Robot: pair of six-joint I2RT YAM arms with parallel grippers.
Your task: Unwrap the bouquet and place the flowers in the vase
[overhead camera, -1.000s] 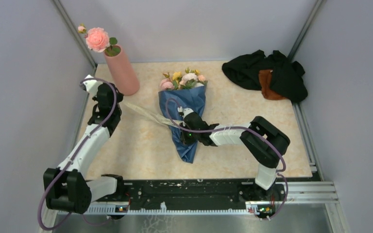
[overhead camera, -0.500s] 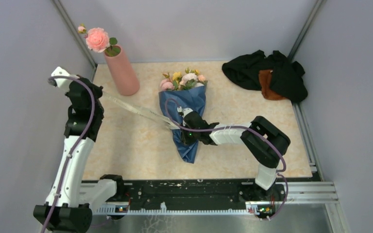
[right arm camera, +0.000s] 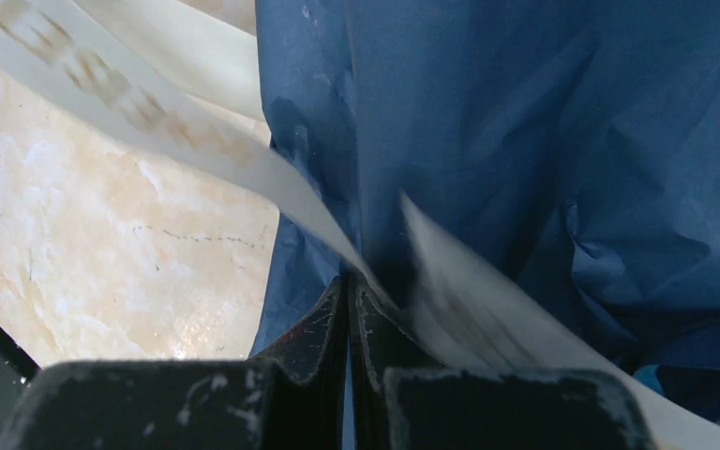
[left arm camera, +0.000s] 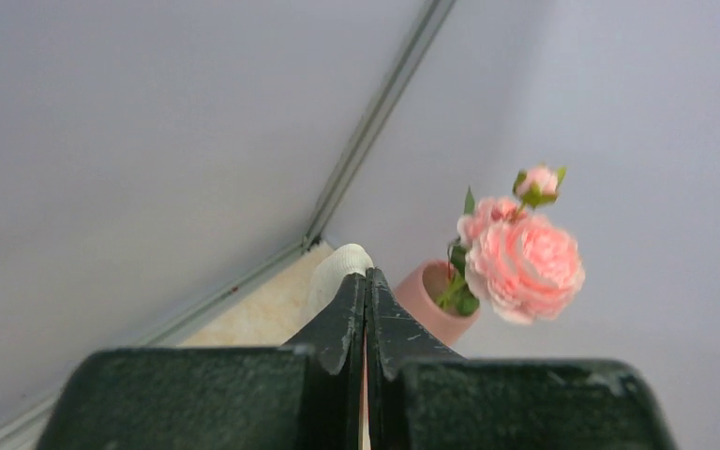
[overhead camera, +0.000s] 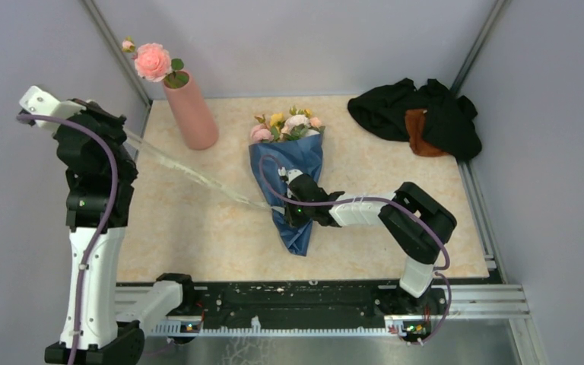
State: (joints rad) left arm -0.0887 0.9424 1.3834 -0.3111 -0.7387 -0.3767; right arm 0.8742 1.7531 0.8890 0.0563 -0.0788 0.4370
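Lying near the middle of the tabletop (overhead camera: 198, 236), the bouquet (overhead camera: 293, 163) points its narrow tip toward the arms and its wide end toward the back wall. The flowers (overhead camera: 287, 124), pink, yellow and white, show at that wide end, inside the blue paper (overhead camera: 304, 152).

The left arm stands tall at the left edge, and the left claw (overhead camera: 124, 135) is held well above the tabletop. It is closed tight on the end of the cream ribbon (overhead camera: 190, 173). In the left wrist view the left claw (left arm camera: 367, 281) has its fingers pressed together, with a pale bit of ribbon (left arm camera: 342, 262) sticking out past the tips. From there the ribbon runs taut in a slanting line down to the middle of the bouquet.

The right arm reaches in from the right side, low over the tabletop. The right claw (overhead camera: 287, 215) sits on the lower half of the cone. In the right wrist view the right claw (right arm camera: 349, 281) is closed narrow, and a thin strip of blue shows between the fingers, so it seems to pinch a fold of the blue paper (right arm camera: 525, 141). The ribbon (right arm camera: 150, 112) crosses just in front of the tips.

The vase (overhead camera: 192, 114) stands upright at the back left corner, apart from the bouquet. It holds one large pink rose (overhead camera: 153, 61) with a small bud (overhead camera: 128, 46). A black and brown cloth heap (overhead camera: 418, 114) lies at the back right.
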